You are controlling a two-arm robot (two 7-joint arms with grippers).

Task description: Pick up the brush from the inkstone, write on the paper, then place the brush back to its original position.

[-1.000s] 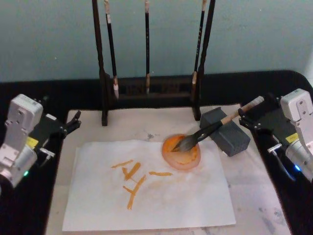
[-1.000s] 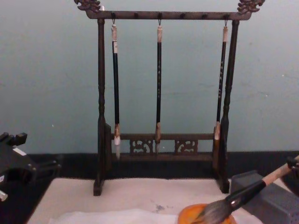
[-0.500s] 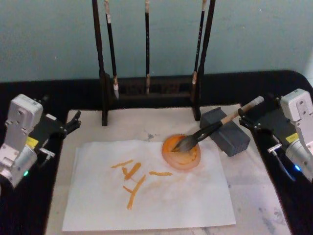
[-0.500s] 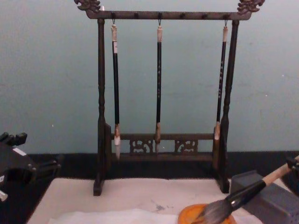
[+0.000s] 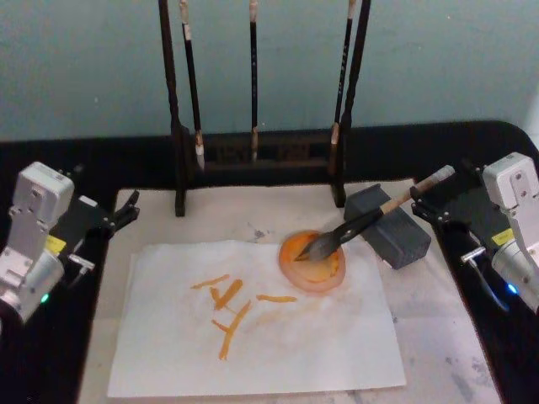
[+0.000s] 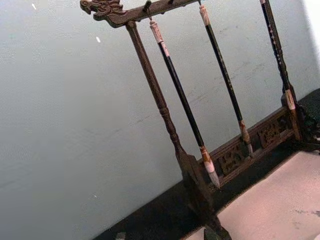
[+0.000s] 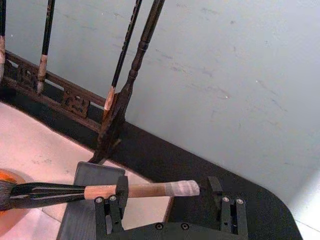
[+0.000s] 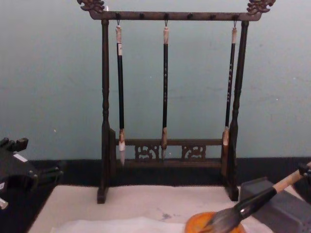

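Observation:
The brush (image 5: pixel 354 225) lies slanted, its tan handle propped on the grey inkstone (image 5: pixel 396 240) and its dark tuft resting in an orange dish (image 5: pixel 313 268). The white paper (image 5: pixel 261 337) carries orange strokes left of the dish. My right gripper (image 5: pixel 429 206) stands open at the handle's far end. In the right wrist view the handle (image 7: pixel 140 190) crosses one finger and its tip lies between the spread fingers of the right gripper (image 7: pixel 167 192). My left gripper (image 5: pixel 118 215) stays open at the mat's left edge, away from the paper.
A dark wooden rack (image 5: pixel 253 156) with three thin black-handled brushes (image 8: pixel 165 87) stands behind the paper. A beige felt mat (image 5: pixel 438 337) lies under everything on the black table. The mat in front of the inkstone is bare.

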